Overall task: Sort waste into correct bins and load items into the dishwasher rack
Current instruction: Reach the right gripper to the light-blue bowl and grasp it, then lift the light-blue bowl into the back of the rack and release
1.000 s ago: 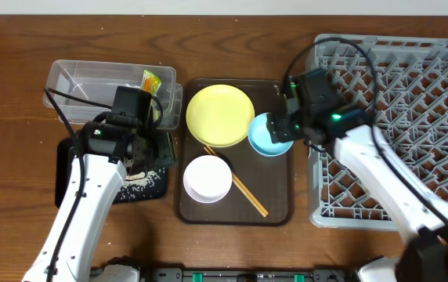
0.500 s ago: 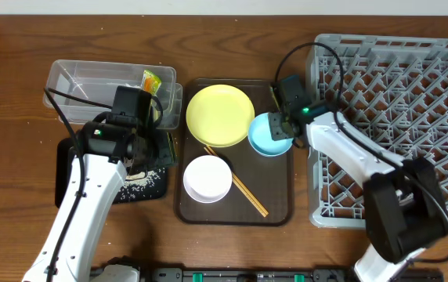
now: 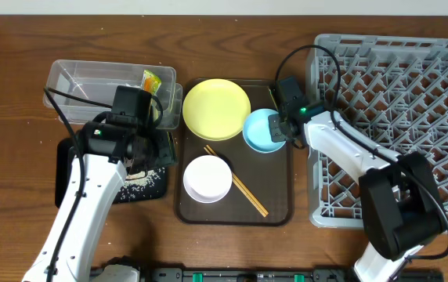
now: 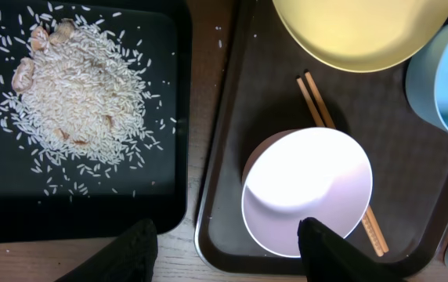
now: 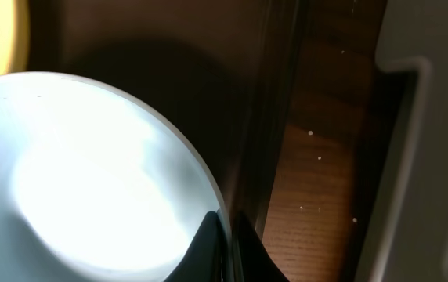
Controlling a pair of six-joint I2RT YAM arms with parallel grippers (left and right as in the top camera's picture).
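R gripper (image 5: pixel 225 235) pinches rim of light blue bowl (image 3: pixel 260 131), jaws narrow on its wall. Bowl sits on brown tray (image 3: pixel 279 188), just beside dishwasher rack (image 3: pixel 412 117). Rack lies beyond gripper from bowl. L gripper (image 4: pixel 230 239), jaws wide, is farther from rack.

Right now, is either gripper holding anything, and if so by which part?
The right gripper pinches the light blue bowl by its rim, on the side facing the dishwasher rack. The left gripper is open and holds nothing.
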